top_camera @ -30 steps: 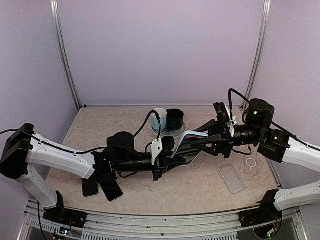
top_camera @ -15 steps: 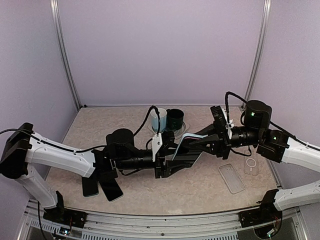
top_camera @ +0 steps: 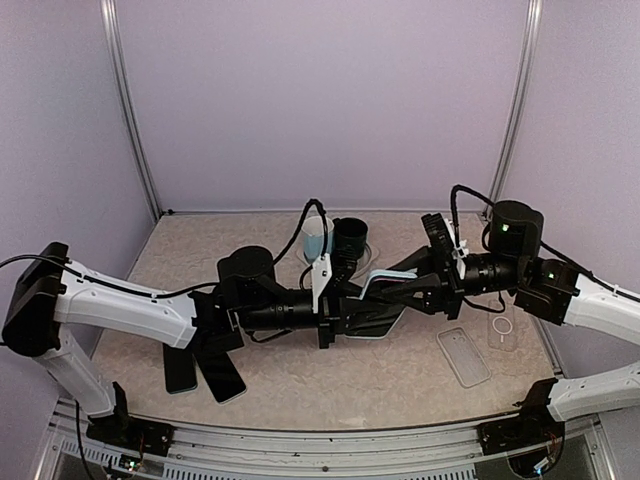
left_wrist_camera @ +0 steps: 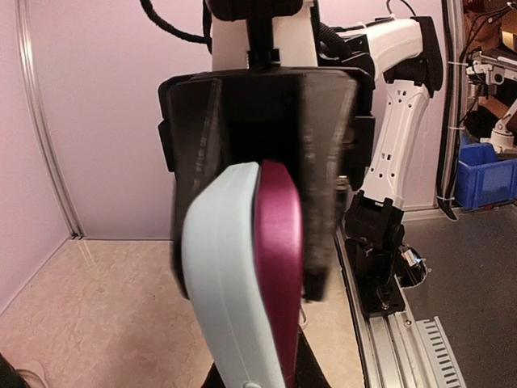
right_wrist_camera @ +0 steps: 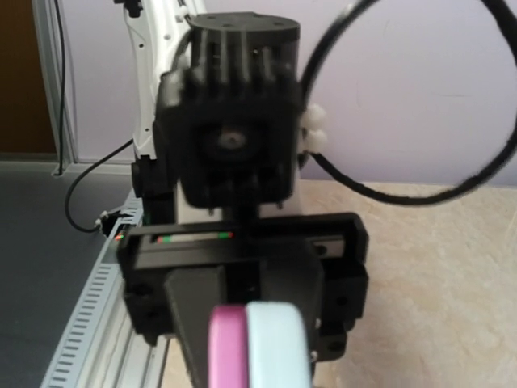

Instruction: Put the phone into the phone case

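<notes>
A magenta phone (left_wrist_camera: 279,259) lies pressed against a pale blue phone case (left_wrist_camera: 216,283). Both are held in mid-air above the table's middle, and the pale blue edge shows in the top view (top_camera: 378,274). My left gripper (top_camera: 345,312) is shut on their left end. My right gripper (top_camera: 418,287) is partly open around their right end. In the left wrist view the right gripper's fingers (left_wrist_camera: 323,162) flank the pair. In the right wrist view the pink phone (right_wrist_camera: 227,347) and the case (right_wrist_camera: 279,346) sit side by side, with the left gripper's fingers (right_wrist_camera: 190,311) around them.
Two clear phone cases (top_camera: 463,356) (top_camera: 503,333) lie on the table at the right. Two dark phones (top_camera: 180,375) (top_camera: 224,376) lie at the front left under the left arm. A pale cup (top_camera: 318,238) and a dark cup (top_camera: 350,240) stand at the back middle.
The left arm has reached further right and the phone with its case has tilted flatter between the two grippers. The right gripper has barely moved.
</notes>
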Controlling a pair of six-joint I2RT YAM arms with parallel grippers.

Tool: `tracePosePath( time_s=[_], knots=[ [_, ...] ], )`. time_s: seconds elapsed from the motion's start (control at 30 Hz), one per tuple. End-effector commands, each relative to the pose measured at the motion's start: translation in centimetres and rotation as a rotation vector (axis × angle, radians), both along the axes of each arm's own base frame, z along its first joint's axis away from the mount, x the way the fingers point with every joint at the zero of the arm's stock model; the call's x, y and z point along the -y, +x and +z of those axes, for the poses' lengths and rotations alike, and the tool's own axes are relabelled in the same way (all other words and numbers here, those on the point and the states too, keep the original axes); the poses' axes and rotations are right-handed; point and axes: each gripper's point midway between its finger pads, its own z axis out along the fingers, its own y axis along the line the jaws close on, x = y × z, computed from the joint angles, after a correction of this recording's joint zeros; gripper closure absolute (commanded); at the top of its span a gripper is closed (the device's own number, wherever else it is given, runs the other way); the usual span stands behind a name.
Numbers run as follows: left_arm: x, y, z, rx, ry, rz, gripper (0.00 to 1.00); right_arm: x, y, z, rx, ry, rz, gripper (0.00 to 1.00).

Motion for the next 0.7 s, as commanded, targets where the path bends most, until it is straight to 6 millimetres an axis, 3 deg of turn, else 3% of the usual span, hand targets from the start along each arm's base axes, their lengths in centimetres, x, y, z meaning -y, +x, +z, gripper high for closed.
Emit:
tracePosePath(
  time_s=[0.0,0.03,0.1,0.2,0.43,0.67],
  knots=[
    [0.5,1.3,-1.0,0.044,0.041,0.083,1.00,-0.1,0.8,0.6,0.042,-0.001,-0.050,0.46],
    [0.3,1.6,-1.2,0.063,0.050,0.103,1.00,-0.1,1.0,0.3,0.041,-0.019,-0.061,0.35],
    [0.1,2.3,-1.7,0.104,0.072,0.152,1.00,-0.2,1.7,-0.4,0.036,-0.056,-0.087,0.26],
    [-0.1,3.1,-2.3,0.147,0.103,0.201,1.00,-0.6,1.9,-1.1,0.041,-0.099,-0.075,0.26],
    [-0.2,2.8,-2.4,0.155,0.108,0.191,1.00,-0.6,1.2,-2.3,0.082,-0.161,-0.014,0.40],
    [-0.1,2.2,-2.6,0.160,0.113,0.165,1.00,-0.8,1.3,-2.6,0.083,-0.182,-0.003,0.68]
  ],
)
